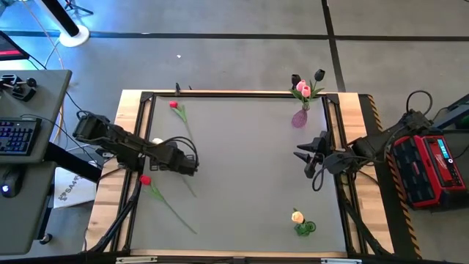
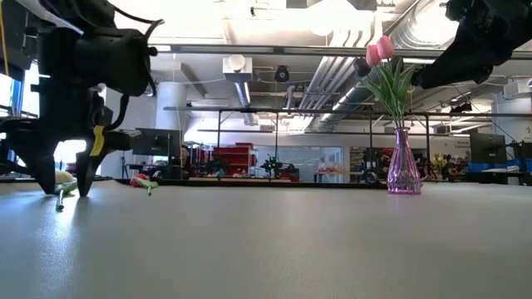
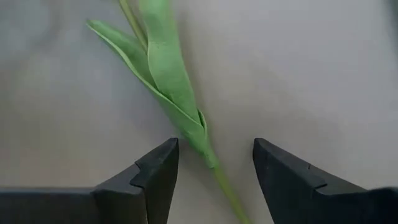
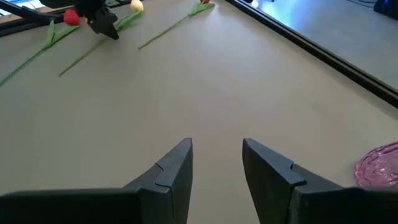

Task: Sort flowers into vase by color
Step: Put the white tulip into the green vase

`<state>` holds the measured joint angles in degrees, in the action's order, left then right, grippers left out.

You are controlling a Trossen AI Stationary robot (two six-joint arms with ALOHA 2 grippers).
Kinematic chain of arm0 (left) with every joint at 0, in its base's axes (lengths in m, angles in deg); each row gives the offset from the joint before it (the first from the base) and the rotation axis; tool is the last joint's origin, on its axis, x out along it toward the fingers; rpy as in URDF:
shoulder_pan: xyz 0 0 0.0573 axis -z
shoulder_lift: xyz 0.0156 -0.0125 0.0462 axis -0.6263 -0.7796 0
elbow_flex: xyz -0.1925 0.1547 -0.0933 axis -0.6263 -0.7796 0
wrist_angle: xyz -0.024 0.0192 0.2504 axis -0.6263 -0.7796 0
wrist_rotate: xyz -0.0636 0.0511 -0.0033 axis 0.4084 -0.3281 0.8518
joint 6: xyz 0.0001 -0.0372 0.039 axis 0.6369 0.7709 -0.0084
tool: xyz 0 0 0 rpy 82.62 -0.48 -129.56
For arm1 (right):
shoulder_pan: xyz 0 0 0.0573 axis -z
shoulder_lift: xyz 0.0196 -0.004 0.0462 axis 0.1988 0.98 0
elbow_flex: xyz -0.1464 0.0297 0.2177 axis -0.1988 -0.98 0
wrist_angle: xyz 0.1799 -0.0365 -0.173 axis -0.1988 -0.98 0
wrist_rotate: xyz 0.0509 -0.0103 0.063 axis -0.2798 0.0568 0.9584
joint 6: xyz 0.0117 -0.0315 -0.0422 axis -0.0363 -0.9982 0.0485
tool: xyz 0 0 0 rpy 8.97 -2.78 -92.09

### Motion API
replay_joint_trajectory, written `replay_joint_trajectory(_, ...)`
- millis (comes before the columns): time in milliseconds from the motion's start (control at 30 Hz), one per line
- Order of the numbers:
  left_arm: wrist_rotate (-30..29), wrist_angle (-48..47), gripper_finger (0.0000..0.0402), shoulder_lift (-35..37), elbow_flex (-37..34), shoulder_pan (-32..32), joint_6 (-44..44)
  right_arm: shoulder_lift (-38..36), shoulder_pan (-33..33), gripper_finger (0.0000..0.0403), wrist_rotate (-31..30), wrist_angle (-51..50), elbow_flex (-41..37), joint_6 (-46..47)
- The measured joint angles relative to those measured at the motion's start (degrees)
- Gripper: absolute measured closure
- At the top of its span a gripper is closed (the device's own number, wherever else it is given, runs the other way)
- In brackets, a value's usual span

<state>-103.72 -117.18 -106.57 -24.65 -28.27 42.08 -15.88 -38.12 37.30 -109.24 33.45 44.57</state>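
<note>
Left gripper (image 3: 211, 163) spread astride a green tulip stem and leaf (image 3: 166, 74) on the grey table (image 1: 249, 161).
Right gripper (image 4: 216, 160) spread, hovering near the purple glass vase (image 1: 300, 117) of pink and black tulips (image 1: 303, 89); no legible writing.

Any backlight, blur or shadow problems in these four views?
Low view: bright ceiling lights behind turn the left gripper into a silhouette; the purple vase stays readable. Left wrist view: the green stem is soft, slightly out of focus. High view: even light, faint shadows. Right wrist view: evenly lit.
</note>
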Motion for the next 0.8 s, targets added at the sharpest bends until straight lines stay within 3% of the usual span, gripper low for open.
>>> replay_joint_trajectory(233, -1.38, 0.32, 0.0218, -0.04, -0.74, -0.07, -1.46, 0.0, 0.0, 0.0274, 0.02, 0.05, 0.0, -1.86)
replay_joint_trajectory(667, -5.65, 4.01, 0.0388, -0.07, -2.4, -2.2, -9.11, -4.81, 0.07, 0.0274, -0.44, -1.94, 3.96, -14.23)
replay_joint_trajectory(800, -7.74, 4.88, 0.0394, 0.17, -2.08, -2.21, -10.56, -7.43, 1.4, 0.0274, -0.49, -3.85, 7.33, -17.54)
